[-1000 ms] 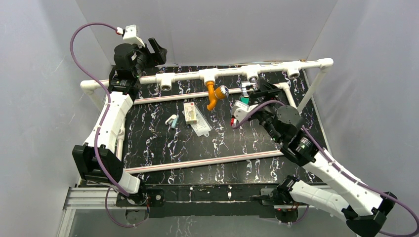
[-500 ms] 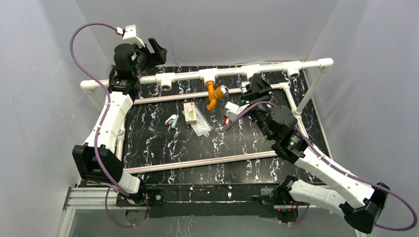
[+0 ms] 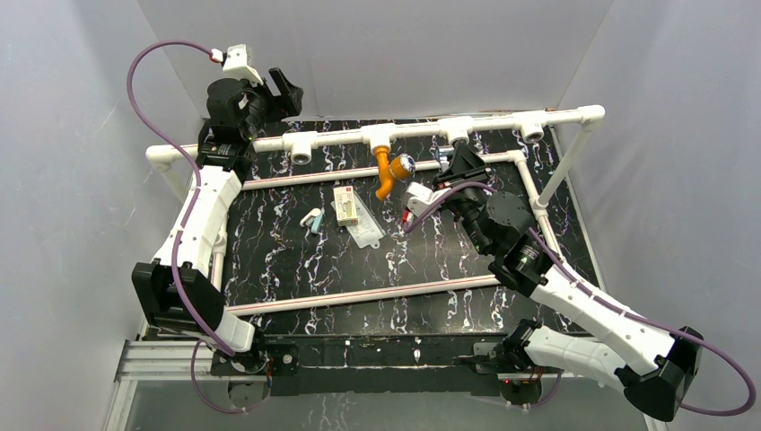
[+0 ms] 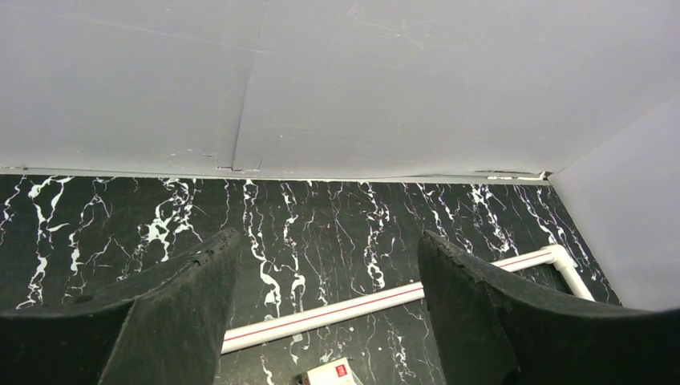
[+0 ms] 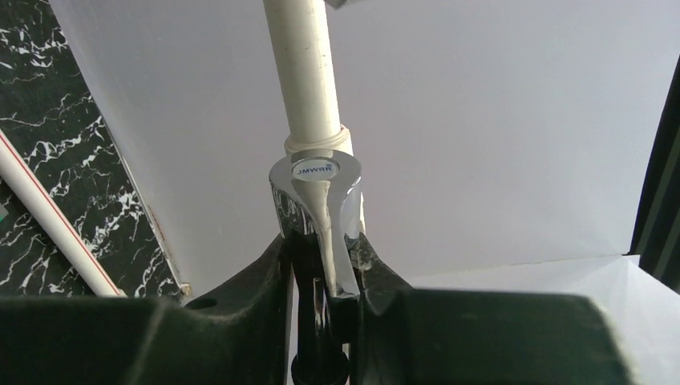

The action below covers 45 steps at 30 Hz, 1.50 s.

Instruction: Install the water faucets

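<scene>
Right gripper (image 5: 321,261) pinches shiny chrome faucet (image 5: 314,172) against round white pipe (image 5: 301,64); left gripper (image 4: 327,245) spread

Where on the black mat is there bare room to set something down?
Bare: the wide band between the small box, plastic bag and the near striped pipe. Crowded: under the white pipe, where the orange faucet hangs beside the right fingers shut on the chrome faucet.

The orange faucet (image 3: 384,175) contrasts with the silvery chrome faucet (image 5: 317,210), the pipe (image 3: 422,131) is white, the table (image 3: 296,260) black with white marble veining, the cables (image 3: 170,42) purple.
</scene>
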{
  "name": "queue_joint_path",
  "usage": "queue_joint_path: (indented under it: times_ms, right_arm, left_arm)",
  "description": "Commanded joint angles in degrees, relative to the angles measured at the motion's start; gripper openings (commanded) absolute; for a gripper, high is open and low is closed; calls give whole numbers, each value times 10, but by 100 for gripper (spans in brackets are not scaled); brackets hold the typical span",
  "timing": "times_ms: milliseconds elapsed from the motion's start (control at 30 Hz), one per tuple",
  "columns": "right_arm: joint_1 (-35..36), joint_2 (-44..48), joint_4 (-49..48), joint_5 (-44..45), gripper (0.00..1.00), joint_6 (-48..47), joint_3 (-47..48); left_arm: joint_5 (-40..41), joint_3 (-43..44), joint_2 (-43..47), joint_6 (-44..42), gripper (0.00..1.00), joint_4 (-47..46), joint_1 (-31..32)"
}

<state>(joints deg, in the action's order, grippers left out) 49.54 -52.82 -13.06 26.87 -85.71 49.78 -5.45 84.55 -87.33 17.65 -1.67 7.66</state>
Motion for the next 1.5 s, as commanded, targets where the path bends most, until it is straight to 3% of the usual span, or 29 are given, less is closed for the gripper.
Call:
queue_joint_path:
  times_ms: [0,333,600,833,1133,1400,1467]
  right_arm:
    - [10,5,-80,18,1,91,-15]
    - [15,2,-160,59,1,417,-30]
    - [15,4,-168,94,1,708,-18]
    - [15,13,-160,150,1,889,-18]
    - [15,23,-161,179,1,995,-36]
    - [15,20,-119,138,1,940,-6]
    - [15,30,-106,125,12,915,-7]
  left_arm:
    - [-9,-76,-78,1,78,152,-12]
    - [-8,-76,-79,1,78,152,-13]
    - [-10,-76,-76,1,78,152,-14]
    - [-12,-76,-75,1,78,153,-14]
    - [-18,-76,-74,5,78,151,-18]
    - [-20,-77,-74,6,78,149,-18]
    - [-20,-76,-74,6,78,149,-19]
